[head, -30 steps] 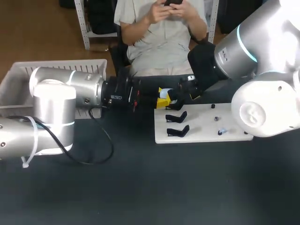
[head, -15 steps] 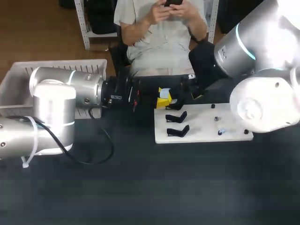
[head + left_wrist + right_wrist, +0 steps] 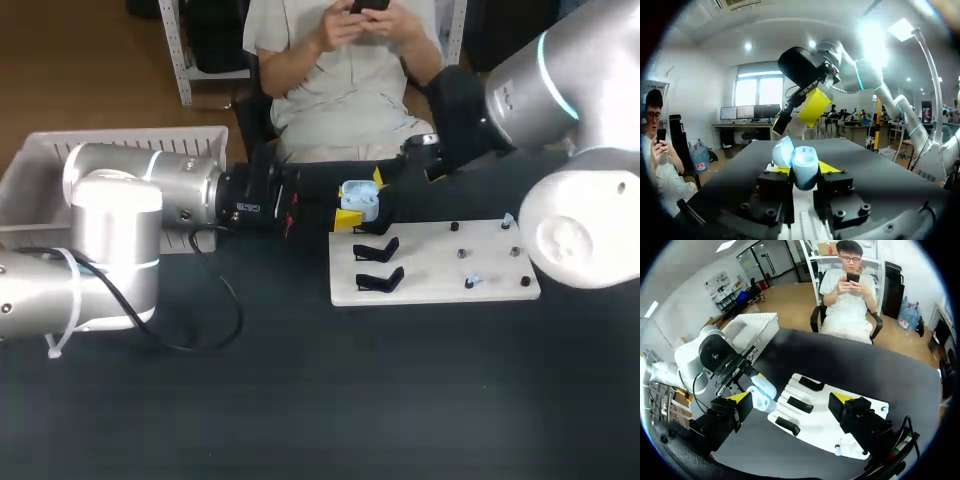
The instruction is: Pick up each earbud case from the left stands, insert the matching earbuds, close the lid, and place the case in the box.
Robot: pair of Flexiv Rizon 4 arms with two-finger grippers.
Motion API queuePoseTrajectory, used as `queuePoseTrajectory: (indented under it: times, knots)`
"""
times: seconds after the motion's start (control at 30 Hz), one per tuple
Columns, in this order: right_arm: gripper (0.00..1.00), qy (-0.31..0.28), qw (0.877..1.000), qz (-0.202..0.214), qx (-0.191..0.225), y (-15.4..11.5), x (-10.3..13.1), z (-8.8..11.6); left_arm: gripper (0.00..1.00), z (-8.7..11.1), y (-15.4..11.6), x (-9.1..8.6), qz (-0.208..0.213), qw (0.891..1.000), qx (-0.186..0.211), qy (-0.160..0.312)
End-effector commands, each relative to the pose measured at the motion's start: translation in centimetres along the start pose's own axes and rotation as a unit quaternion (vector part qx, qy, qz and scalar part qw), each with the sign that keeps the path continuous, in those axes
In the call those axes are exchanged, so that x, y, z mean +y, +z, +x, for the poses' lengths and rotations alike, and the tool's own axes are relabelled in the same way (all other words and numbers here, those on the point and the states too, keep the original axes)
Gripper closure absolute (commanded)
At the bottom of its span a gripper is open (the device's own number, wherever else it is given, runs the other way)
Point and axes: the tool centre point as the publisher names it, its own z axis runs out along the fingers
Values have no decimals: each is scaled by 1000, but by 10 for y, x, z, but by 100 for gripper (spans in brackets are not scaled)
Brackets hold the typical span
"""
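My left gripper is shut on a light blue earbud case, held sideways at the back left corner of the white board. In the left wrist view the case sits between the yellow tips with its lid open. My right gripper hangs open above and behind the case, holding nothing. The right wrist view looks down past its wide-spread fingers on the case and several black stands. Small earbuds sit on the board's right half.
A white bin stands at the back left behind my left arm. Three black stands show on the board's left side. A black cable loops on the dark table by my left arm.
My right gripper has pulled up and back to the right, away from the case, which now shows uncovered in the head view. My left arm has held still.
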Motion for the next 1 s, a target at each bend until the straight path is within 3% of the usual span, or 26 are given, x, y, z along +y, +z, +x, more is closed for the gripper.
queuePoseTrajectory:
  times: [0.03,0.23,0.5,1.0]
  knots:
    - [0,9,998,53,-21,-38,-13,17,100,0,0,-1,-2,1000,0,1]
    - [0,28,996,77,-21,-55,-45,33,100,0,0,-1,-2,1000,0,1]
    - [0,24,990,137,6,-56,-79,57,100,0,0,-1,-2,1000,0,1]
    - [0,-3,994,107,33,-51,-119,81,100,0,0,-1,-2,1000,0,1]
